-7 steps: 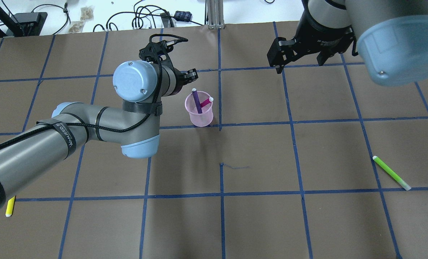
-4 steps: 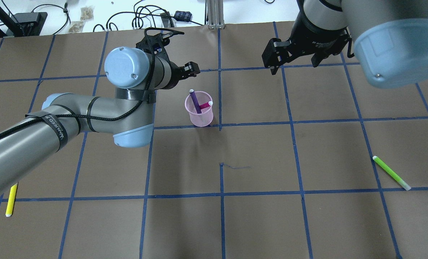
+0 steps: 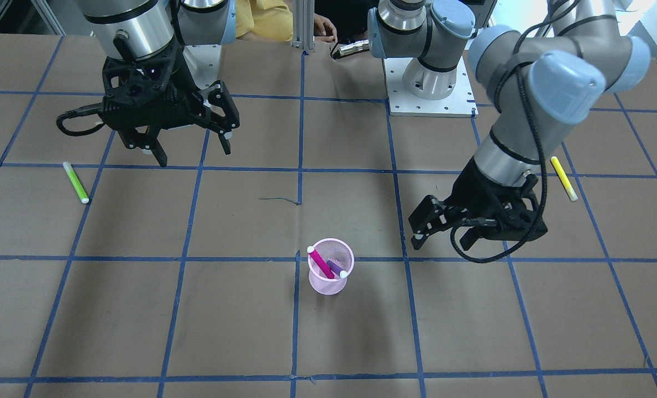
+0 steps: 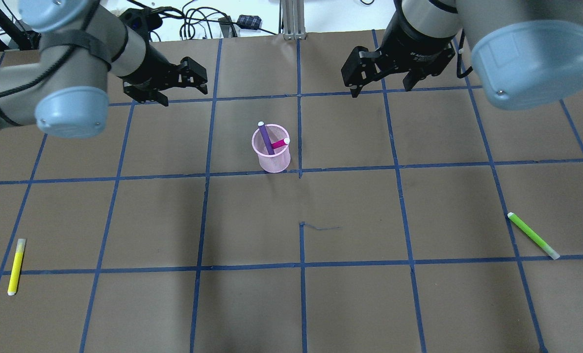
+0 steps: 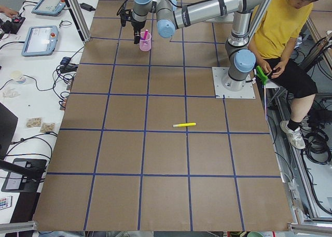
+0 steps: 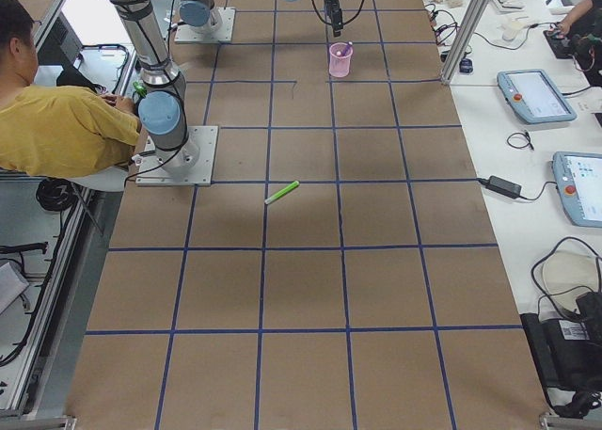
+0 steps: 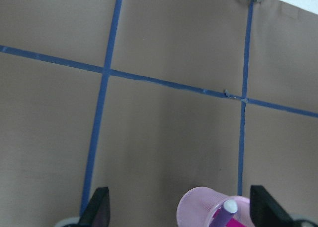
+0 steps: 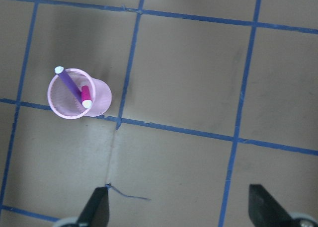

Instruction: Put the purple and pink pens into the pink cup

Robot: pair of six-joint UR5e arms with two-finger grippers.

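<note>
- Pink mesh-look cup (image 4: 271, 154) stands upright near the tabletop's middle, just beside a blue tape crossing.
- Purple pen (image 4: 266, 138) and pink pen (image 4: 281, 143) are both inside the cup, white caps up, leaning on opposite parts of the rim and crossing low down. They lean because they are taller than the cup.
- Left gripper (image 4: 185, 97) is well apart from the cup on its left and above the tabletop, jaws spread, nothing between them.
- Right gripper (image 4: 382, 92) hangs off to the cup's right, also above the tabletop, jaws spread and empty.
- Judgement: both target pens are in, so the task looks done; empty grippers standing clear fit that.
- Green pen (image 4: 533, 235) and yellow pen (image 4: 16, 266) lie flat far out on opposite sides, not task items, likely distractors.
- Tabletop (image 4: 350, 294) is brown paper with a blue tape grid and one loose tape scrap mid-table.
- Room: cables (image 4: 193, 24) lie past the far edge, tablets (image 6: 538, 93) sit on a side bench, and a person in a yellow shirt (image 5: 282, 19) sits by the robot base.
</note>
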